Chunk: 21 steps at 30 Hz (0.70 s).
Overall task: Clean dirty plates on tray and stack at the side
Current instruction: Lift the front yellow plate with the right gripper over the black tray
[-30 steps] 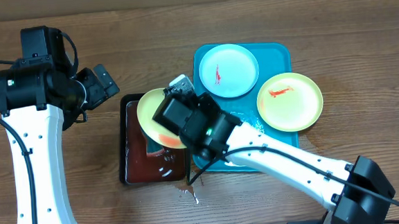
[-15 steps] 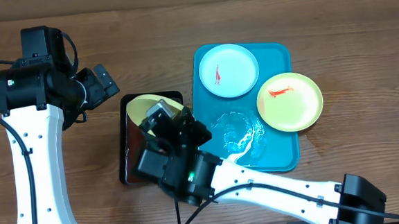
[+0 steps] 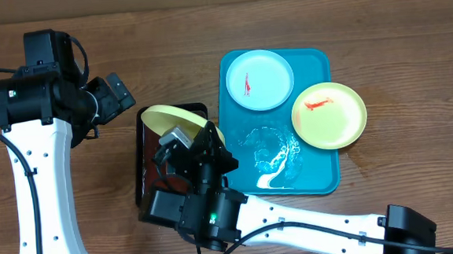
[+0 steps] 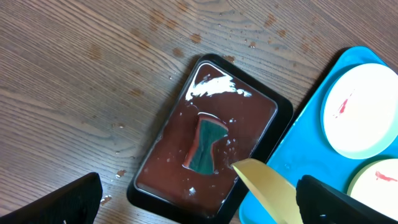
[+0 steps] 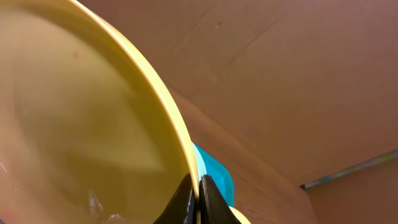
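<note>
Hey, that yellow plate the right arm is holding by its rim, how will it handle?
Probably stiff and light: the yellow plate shows no bend though pinched only at the rim by the right gripper. Likely slippery, since the dark tray below it looks wet. Held tilted on edge, it may swing or slip.

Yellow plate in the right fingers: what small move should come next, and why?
Probably lower the plate onto the sponge in the dark tray. The right fingers pinch its rim, the plate hangs tilted high above that tray, and the sponge lies uncovered in the brown water below it.
</note>
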### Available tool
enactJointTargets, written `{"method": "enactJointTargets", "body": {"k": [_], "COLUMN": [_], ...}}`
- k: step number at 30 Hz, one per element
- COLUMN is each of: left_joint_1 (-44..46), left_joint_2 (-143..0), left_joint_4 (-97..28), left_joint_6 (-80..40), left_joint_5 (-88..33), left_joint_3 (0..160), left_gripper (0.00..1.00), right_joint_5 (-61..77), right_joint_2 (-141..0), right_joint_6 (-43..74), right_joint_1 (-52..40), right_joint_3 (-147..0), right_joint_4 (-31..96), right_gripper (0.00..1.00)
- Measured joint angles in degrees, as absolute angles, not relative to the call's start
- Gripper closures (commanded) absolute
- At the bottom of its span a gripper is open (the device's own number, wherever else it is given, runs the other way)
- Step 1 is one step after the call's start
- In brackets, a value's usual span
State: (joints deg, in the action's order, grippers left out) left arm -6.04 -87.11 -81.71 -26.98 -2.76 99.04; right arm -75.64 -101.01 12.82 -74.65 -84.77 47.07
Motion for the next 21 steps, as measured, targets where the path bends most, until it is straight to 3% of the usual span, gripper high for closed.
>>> {"method": "enactJointTargets", "body": {"k": [21], "left_joint_1": [-6.0], "left_joint_2": [-87.1], "left_joint_4": [-81.7], "left_joint_6": [-27.0], "left_joint_5": [-2.8], "left_joint_3": [99.0], "left_gripper": [0.00], "right_joint_5": [-75.0], "right_joint_2": [-101.0], "right_joint_6": [11.3], "right_joint_1": [-74.8], "right_joint_3": [-84.8], "right_joint_4": [44.5], "right_gripper": [0.96]}}
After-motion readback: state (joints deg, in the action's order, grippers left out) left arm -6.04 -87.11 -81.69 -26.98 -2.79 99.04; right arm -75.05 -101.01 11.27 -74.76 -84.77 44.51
